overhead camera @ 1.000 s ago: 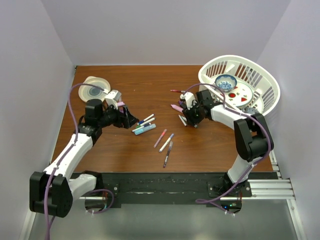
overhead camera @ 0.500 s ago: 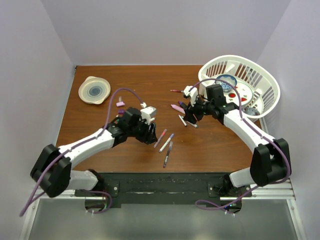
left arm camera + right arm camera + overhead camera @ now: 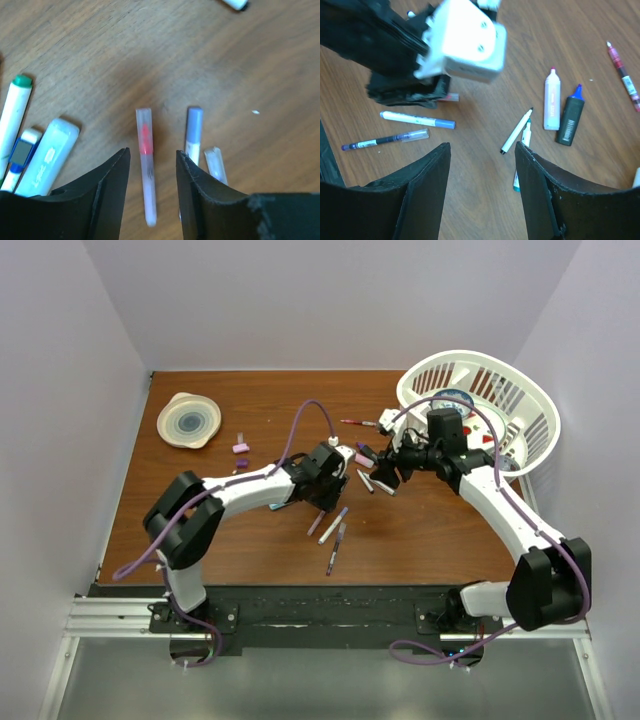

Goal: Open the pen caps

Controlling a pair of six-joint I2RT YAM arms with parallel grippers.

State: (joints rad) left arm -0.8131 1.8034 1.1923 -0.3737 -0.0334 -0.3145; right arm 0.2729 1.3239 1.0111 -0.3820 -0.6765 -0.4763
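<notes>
Near the middle of the worktop (image 3: 420, 540), a slim pink-marked pen (image 3: 145, 150) lies flat between the jaws of the left gripper (image 3: 152, 156). The jaws stand partly open on either side of it, a sliver of wood showing each way, and we see no grip yet. What we take for its translucent cap (image 3: 144, 120) sits in place at the far end.

We judge the step in hand to be the pick-up. The jaws need to shut on the barrel and lift it, leaving the capped end free for the other arm to pull. A blue-capped pen (image 3: 193, 131) lies just beside one jaw and a clear-capped pen (image 3: 215, 162) next to that, so a skewed close could drag a neighbour.

The right gripper (image 3: 482, 150) hovers near, jaws wide and empty, above uncapped highlighters (image 3: 551, 100). Loose caps (image 3: 240, 448) lie well apart to the left. Bare wood toward the near edge gives lifting room, while the white basket (image 3: 472, 354) crowds the far right corner.
</notes>
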